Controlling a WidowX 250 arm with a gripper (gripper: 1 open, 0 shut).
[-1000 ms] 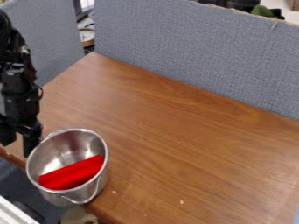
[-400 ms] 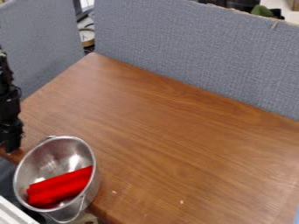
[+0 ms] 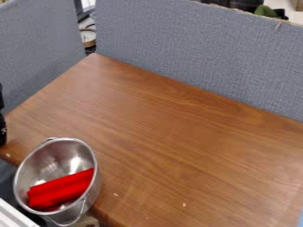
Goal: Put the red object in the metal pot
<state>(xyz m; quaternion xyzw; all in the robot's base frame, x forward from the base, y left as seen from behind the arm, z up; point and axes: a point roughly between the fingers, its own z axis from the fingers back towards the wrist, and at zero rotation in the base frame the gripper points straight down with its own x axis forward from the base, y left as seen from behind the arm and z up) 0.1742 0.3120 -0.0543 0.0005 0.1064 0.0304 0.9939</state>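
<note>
So the gripper (image 3: 3, 135) is barely in shot, just a dark sliver at the far left edge of the camera view, beside the tabletop and a little above the pot. You can't see the jaws at all from here. Going by how it reads, they're spread as wide as they go, and nothing red is hanging off that sliver, so I'd call it empty-handed.

What just changed: a second ago the arm was standing right over the pot's left rim, clearly in frame. Since then it has slid off to the left and is almost gone. The pot also sits differently now than a second back, lower and further left in the picture, right at the table's front corner. Between the last two looks it hasn't budged.

The red object (image 3: 59, 190) is lying inside the metal pot (image 3: 38, 160), down in the bowl, angled across it with one end toward the lower left. It's fully below the rim, not propped on it.

To me that means the job is basically done: bar's in the pot, arm is backing away.

The wooden table (image 3: 178, 124) is otherwise bare, with grey partition panels (image 3: 201, 49) behind it. No brands, labels or writing readable anywhere.
</note>
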